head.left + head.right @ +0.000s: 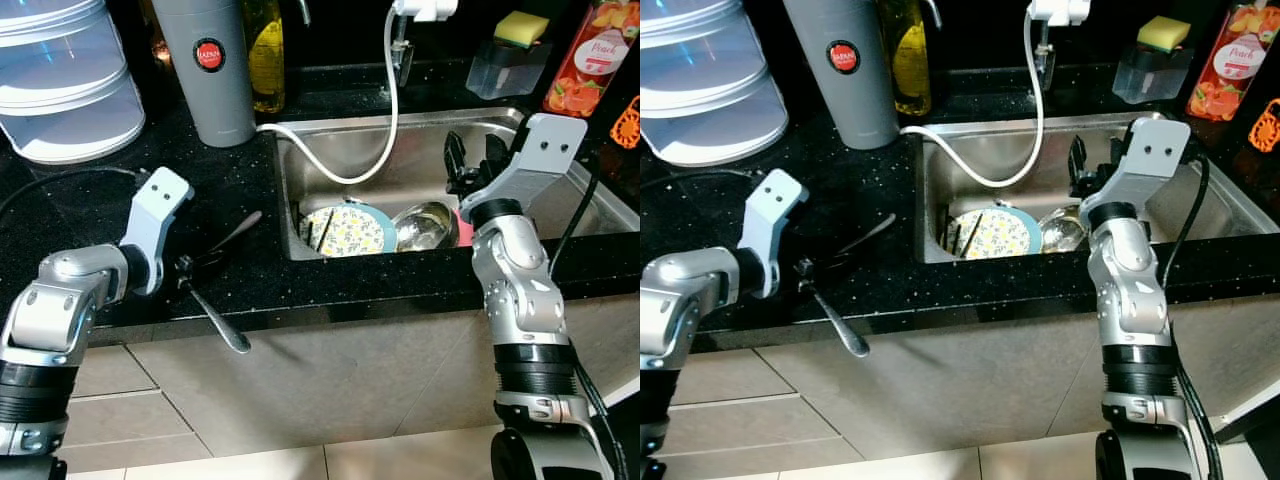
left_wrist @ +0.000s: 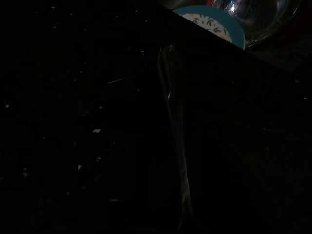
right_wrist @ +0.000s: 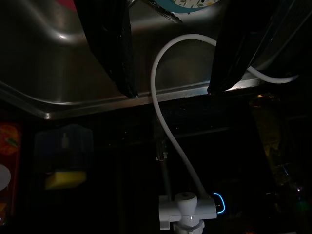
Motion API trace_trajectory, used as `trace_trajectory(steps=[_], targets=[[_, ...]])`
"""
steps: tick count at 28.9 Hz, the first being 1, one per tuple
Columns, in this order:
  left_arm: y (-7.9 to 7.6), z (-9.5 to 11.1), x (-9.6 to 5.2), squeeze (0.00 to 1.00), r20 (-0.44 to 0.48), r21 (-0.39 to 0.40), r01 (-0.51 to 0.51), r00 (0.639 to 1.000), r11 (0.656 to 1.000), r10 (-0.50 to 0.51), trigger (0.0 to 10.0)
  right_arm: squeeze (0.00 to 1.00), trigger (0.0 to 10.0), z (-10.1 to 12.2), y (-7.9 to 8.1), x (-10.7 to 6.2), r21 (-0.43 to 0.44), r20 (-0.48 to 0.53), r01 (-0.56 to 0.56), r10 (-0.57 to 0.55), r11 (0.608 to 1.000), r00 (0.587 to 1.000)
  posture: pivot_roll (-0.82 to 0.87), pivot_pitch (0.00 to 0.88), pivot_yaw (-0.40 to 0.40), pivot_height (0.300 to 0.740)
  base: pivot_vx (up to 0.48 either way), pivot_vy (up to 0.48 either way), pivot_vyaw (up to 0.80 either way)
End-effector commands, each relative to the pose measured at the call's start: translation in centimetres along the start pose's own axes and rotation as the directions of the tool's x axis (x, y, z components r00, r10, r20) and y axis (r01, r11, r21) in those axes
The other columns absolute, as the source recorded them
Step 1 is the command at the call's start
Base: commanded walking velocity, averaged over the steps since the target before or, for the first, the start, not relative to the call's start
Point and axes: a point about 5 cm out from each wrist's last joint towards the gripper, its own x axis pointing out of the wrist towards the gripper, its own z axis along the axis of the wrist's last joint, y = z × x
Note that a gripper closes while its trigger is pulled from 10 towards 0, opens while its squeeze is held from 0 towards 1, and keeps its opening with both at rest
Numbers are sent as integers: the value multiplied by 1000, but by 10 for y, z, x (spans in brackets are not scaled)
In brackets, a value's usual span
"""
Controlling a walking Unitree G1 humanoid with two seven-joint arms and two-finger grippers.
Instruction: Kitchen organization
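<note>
Left tool (image 1: 190,268) low on counter (image 1: 100,200), gripping spoon (image 1: 222,322) | right tool (image 1: 470,165) raised over sink (image 1: 540,200), fingers apart

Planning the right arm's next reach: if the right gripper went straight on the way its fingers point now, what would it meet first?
Probably the white hose, which curves right between the open fingers of the right gripper. Behind it come the sink's rear rim and the faucet, though depth is unclear.

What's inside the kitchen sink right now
In the sink lie a floral plate with a teal rim, a shiny metal bowl and a loop of white hose. The right gripper hides something pink behind it.
</note>
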Motion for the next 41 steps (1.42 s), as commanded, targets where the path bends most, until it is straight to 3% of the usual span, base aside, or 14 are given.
trace_trajectory(steps=[1,13,14,16,24,28,31,34,35,36,37,39,40,41], targets=[[5,-13,-1,0,-83,4,-17,996,1000,18,0,0,10000,1,0,-2,1,0,9,-9,1000,1000,120,12,33,740,0,0,0],[9,-13,2,0,-77,6,-46,996,999,46,0,0,10000,2,-1,-1,1,6,7,-7,1000,1000,115,1,30,740,0,0,0],[13,-11,4,0,-61,5,-85,995,996,85,9451,0,10000,3,-1,-1,1,7,5,-5,1000,1000,115,0,26,740,0,0,0],[18,-6,5,0,-9,1,-146,989,989,146,10000,0,10000,3,-1,-1,0,8,2,-2,1000,1000,114,0,25,740,0,0,0],[30,34,-3,0,311,-42,-315,898,948,312,10000,0,10000,6,2,0,6,15,-15,15,1000,1000,109,0,15,740,0,0,0],[14,81,-10,0,552,-78,-282,786,956,277,10000,0,10000,9,23,0,258,-6,-142,148,956,989,106,0,-1,740,0,0,0],[9,89,-9,0,586,-85,-248,771,965,249,10000,0,10000,11,31,0,321,-2,-181,192,930,981,110,0,-5,740,0,0,0],[0,103,-4,0,651,-108,-170,733,979,199,10000,0,10000,17,48,-1,431,25,-265,282,863,959,113,0,-9,740,0,0,0],[-7,110,3,0,673,-88,-133,723,987,157,10000,0,10000,23,61,-4,525,61,-333,356,783,933,111,0,-9,740,0,0,0],[-7,110,3,0,673,-88,-133,723,987,157,10000,0,10000,23,61,-4,525,61,-333,356,783,933,111,0,-9,740,0,0,0],[-17,115,10,0,686,-54,-94,720,994,105,10000,0,10000,29,73,-6,589,96,-382,408,712,908,105,0,-8,740,0,0,0],[-17,115,10,0,686,-54,-94,720,994,105,10000,0,10000,29,73,-6,589,96,-382,408,712,908,105,0,-8,740,0,0,0],[-28,119,17,0,696,-18,-57,716,998,53,10000,0,10000,34,84,-9,644,127,-415,445,642,886,96,0,-3,740,0,0,0],[-28,119,17,0,696,-18,-57,716,998,53,10000,0,10000,34,84,-9,644,127,-415,445,642,886,96,0,-3,740,0,0,0]])
